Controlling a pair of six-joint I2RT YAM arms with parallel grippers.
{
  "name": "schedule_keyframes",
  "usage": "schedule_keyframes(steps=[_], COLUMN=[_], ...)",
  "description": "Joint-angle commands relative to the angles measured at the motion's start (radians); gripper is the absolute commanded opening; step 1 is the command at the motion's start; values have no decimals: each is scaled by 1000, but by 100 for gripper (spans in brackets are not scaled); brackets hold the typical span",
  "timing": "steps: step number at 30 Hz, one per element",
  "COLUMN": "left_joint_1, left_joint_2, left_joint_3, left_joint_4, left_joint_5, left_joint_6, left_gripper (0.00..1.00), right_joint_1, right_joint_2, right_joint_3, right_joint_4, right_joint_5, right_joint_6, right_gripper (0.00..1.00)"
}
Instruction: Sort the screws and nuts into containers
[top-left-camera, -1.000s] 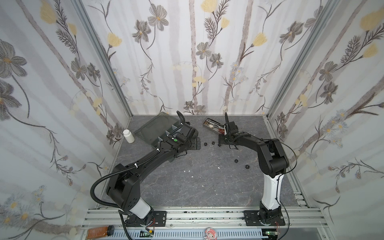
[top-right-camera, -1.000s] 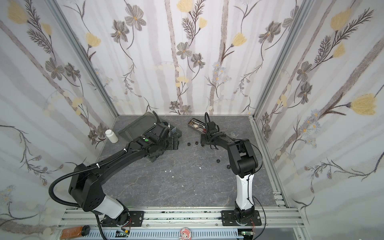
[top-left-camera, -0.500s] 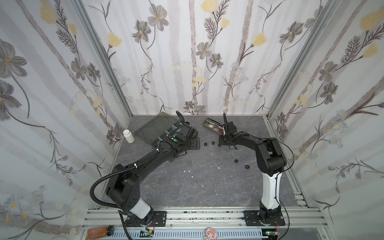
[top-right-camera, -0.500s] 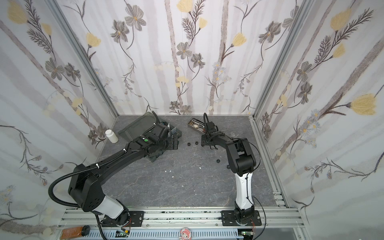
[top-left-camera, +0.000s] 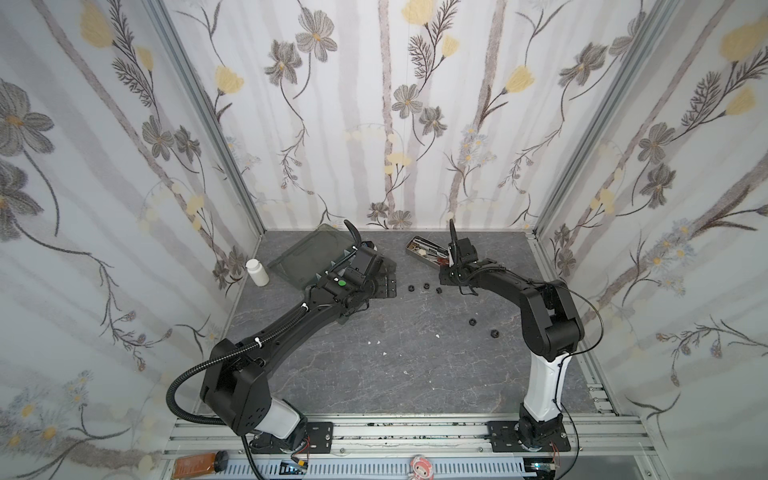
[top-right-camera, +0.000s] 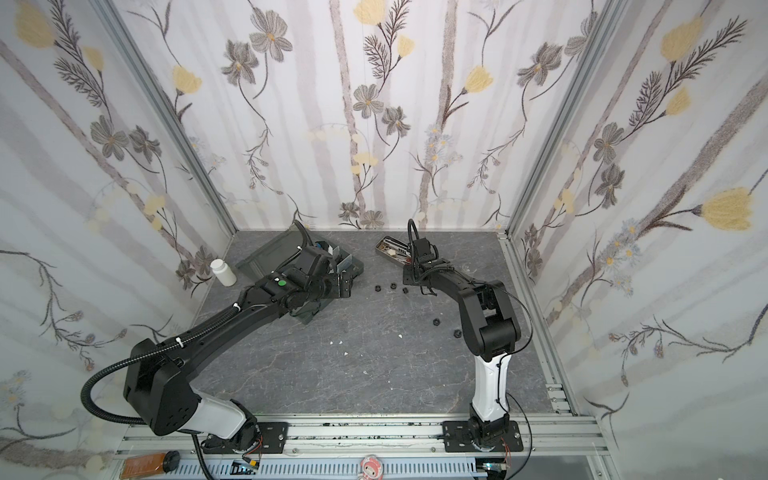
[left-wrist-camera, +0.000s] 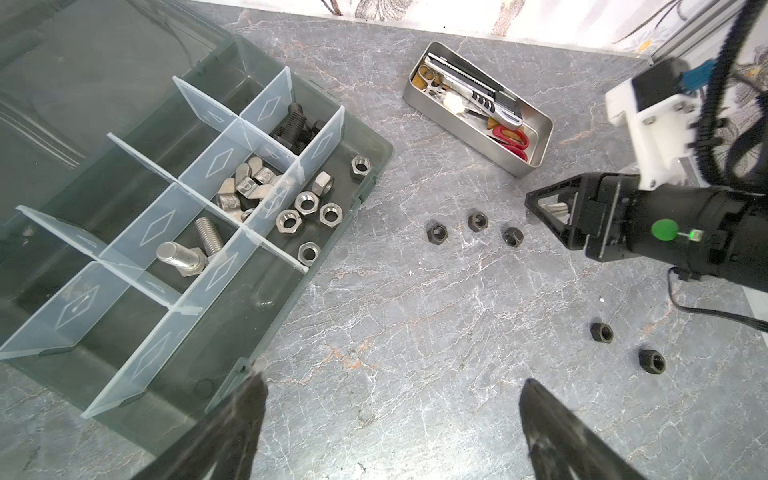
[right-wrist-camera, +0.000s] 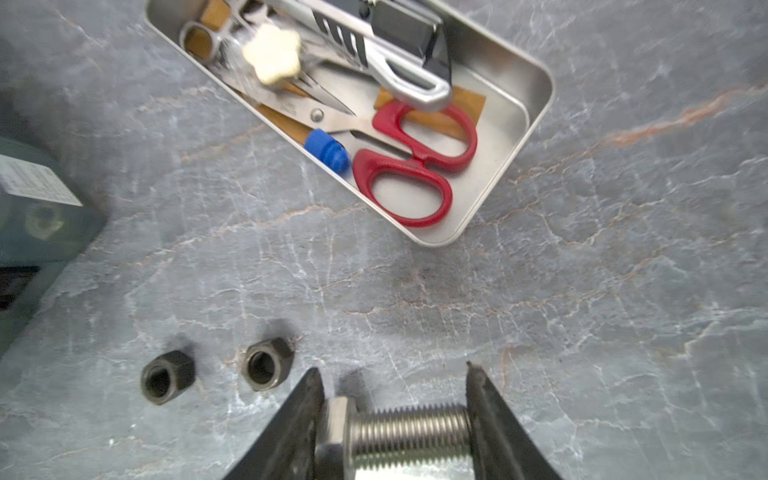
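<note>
Screw, partly cut off, sits clamped in right fingers; left fingers wide.

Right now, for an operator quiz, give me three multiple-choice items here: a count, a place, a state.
1. How many black nuts lie loose on the table? A three; B five; C seven.
2. Where are the red scissors? A on the table; B in the metal tin; C in a jar.
3. The right arm's jaws: A open, empty; B shut on a nut; C shut on a silver screw.
1 B, five show in the left wrist view; 2 B, among the tin's tools; 3 C, its thread spans the jaws.
</note>
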Motion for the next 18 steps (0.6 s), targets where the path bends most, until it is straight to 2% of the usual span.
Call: schedule_keyframes(steps=[1, 10, 18], left_joint_1=[13, 106, 219], left_joint_2=[-38, -215, -408], left_joint_3=[-28, -154, -251], left_joint_4=[8, 21, 1], left_joint_5=[-16, -6, -6], left_joint_6=[-14, -65, -77], left_gripper=[95, 95, 95], right_joint_1=[25, 153, 290], right_joint_2=[-39, -58, 79], right_joint_3=[4, 47, 235], right_joint_4=[24, 136, 156], right_joint_5=[-28, -146, -172], right_joint_6=[-9, -3, -1], right_gripper=[44, 44, 43])
